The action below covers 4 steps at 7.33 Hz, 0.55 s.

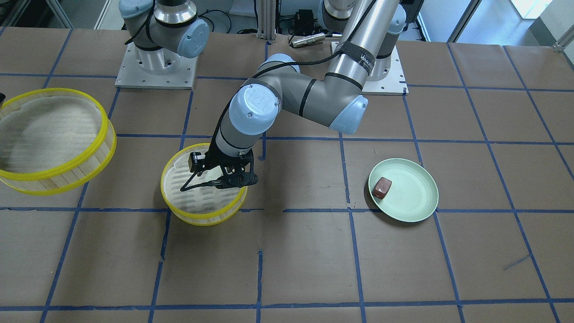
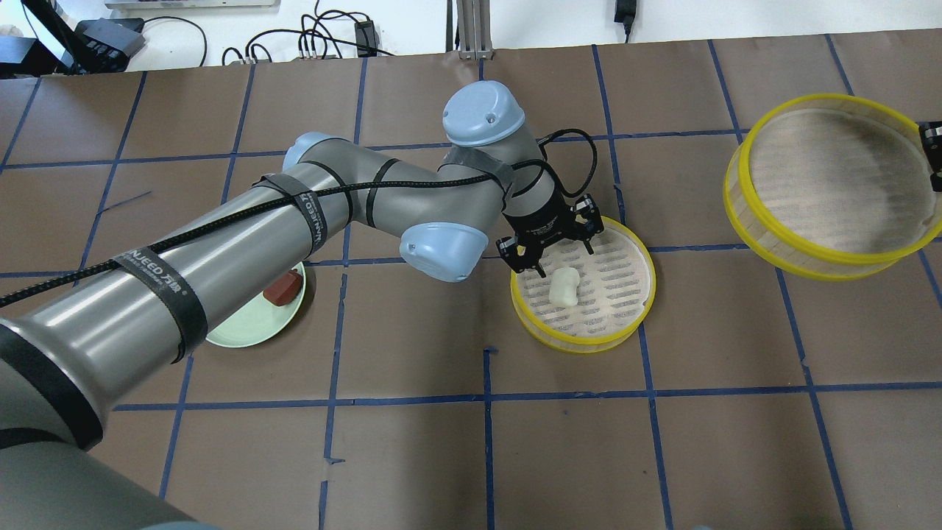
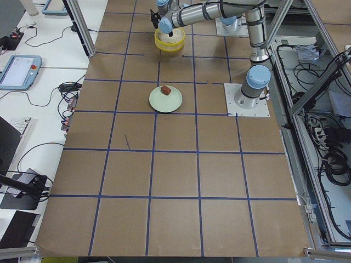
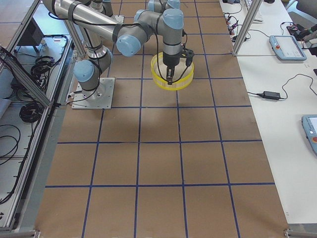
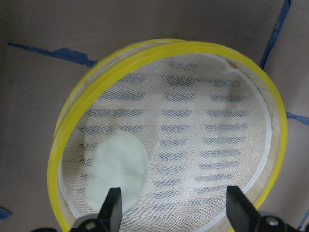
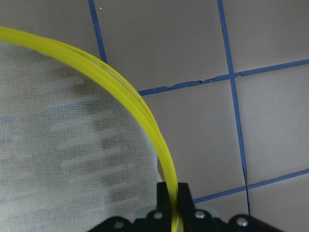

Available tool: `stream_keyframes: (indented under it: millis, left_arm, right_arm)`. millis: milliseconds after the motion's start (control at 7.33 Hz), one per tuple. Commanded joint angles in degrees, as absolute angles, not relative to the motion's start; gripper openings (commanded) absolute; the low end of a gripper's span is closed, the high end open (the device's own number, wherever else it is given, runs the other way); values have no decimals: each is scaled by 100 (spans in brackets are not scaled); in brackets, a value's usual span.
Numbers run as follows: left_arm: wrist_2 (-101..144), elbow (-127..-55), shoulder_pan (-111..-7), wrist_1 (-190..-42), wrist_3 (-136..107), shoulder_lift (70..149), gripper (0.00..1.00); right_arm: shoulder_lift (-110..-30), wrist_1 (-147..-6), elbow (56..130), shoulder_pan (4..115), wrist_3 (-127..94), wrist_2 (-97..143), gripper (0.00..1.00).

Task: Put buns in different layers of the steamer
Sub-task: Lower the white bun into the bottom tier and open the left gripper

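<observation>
Hovering wide open and empty, the left gripper [image 5: 175, 205] hangs above the white bun [image 2: 565, 287] lying in one steamer tray [image 2: 581, 346]. The right gripper [image 6: 173, 193] pinches the other tray [image 2: 809, 259] by its rim. The brown bun [image 1: 382, 187] sits on the plate [image 1: 417, 199].

Left gripper [image 4: 169, 78] hangs over steamer layer [image 4: 186, 79]

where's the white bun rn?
Overhead view: the white bun lies on the liner of the steamer tray resting near table centre, just below the open left tool.
</observation>
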<state>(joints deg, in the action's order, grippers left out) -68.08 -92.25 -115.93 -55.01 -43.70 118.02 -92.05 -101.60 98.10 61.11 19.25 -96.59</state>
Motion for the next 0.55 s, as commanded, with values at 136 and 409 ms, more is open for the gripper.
stream_keyframes:
  millis: [136,409]
  left_arm:
    - [-7430,-9263,-11506,-5616,-4237,11322,93]
    - [-8401,-9272,-10736,-6385,-3600,10954,99]
  right_arm:
    - [-9342,-10030,9844,6196,1829,-9607,11]
    - [-9518,-9616,9870,6808,1366,-9483,12]
